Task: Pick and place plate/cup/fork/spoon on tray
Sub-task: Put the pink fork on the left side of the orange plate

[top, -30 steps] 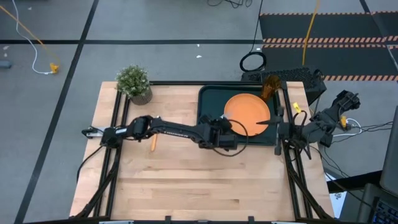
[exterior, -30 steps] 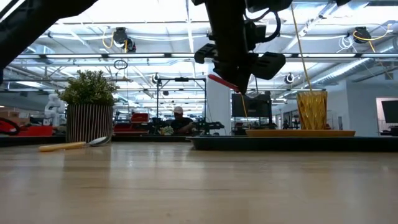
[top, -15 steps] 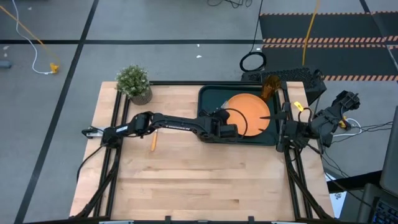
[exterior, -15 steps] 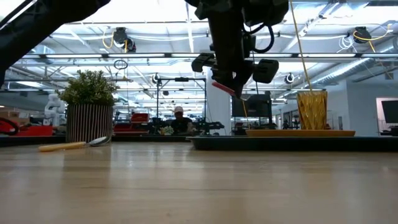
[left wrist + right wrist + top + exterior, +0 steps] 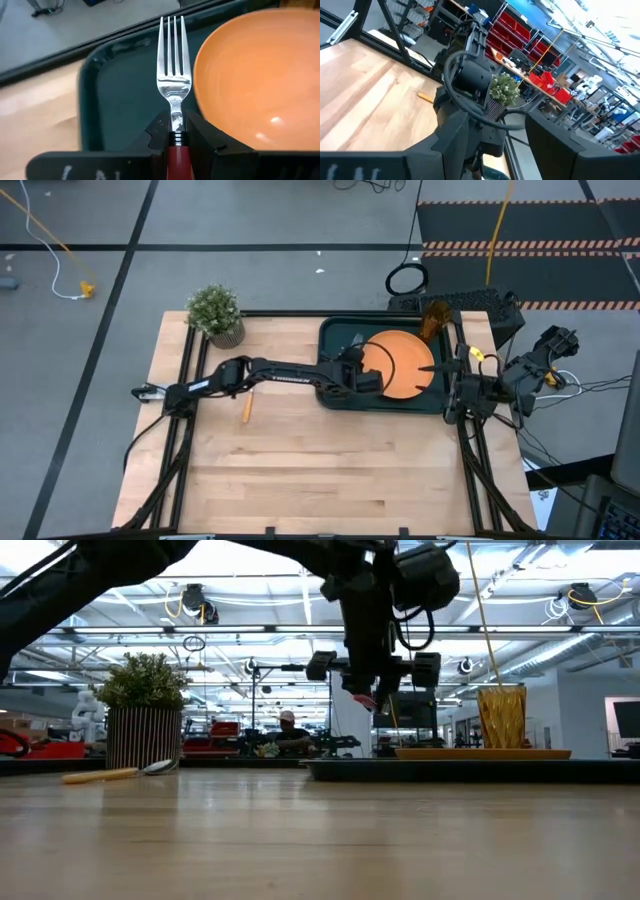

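Note:
My left gripper (image 5: pixel 354 370) is over the left part of the dark green tray (image 5: pixel 334 340), shut on the fork (image 5: pixel 172 75); its silver tines point toward the tray's far rim. The fork also shows in the low view (image 5: pixel 366 701). The orange plate (image 5: pixel 398 363) lies in the tray, with the amber cup (image 5: pixel 434 320) at the tray's far right corner. The orange-handled spoon (image 5: pixel 247 408) lies flat on the table to the tray's left. My right gripper (image 5: pixel 455 385) waits open at the table's right edge. My left gripper pinches the top of the fork's red handle (image 5: pixel 175 150), just below the metal neck, between its two fingers (image 5: pixel 158 134). The fork runs along the fingers and sticks out ahead of them. It is lifted clear above the tray floor, beside the plate's left rim.
A potted green plant (image 5: pixel 216 313) stands at the table's far left corner. The tray's floor lies below the fork. The wide wooden table top (image 5: pixel 320 470) stretches toward the near edge.
My left gripper has carried the fork toward the table's far edge, from the tray's near rim to over the tray's left part. It has turned, so the fork now points toward the far edge. The fork has stayed in the hold, clear of the tray.

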`<state>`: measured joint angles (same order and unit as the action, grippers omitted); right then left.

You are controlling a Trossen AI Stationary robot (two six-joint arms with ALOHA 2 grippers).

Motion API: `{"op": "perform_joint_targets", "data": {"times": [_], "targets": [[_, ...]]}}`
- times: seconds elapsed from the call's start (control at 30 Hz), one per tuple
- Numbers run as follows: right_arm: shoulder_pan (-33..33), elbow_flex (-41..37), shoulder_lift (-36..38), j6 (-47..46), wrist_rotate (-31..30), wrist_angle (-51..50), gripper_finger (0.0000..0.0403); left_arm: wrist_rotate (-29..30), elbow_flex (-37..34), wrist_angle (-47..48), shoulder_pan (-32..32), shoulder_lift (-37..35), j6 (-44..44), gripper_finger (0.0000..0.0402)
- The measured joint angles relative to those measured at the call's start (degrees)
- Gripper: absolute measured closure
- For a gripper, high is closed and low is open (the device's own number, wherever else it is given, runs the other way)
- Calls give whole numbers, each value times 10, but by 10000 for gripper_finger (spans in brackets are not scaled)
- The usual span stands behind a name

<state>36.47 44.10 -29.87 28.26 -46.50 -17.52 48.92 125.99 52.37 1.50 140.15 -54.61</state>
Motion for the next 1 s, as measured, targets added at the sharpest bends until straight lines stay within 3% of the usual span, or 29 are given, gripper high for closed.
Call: {"op": "perform_joint_targets", "data": {"times": [0.57,1.0], "targets": [[0,0,0,-19,0,23,211,-18,0,-86,22,65,-74,353],[0,0,0,-20,0,27,211,-26,1,-80,35,74,-121,353]]}}
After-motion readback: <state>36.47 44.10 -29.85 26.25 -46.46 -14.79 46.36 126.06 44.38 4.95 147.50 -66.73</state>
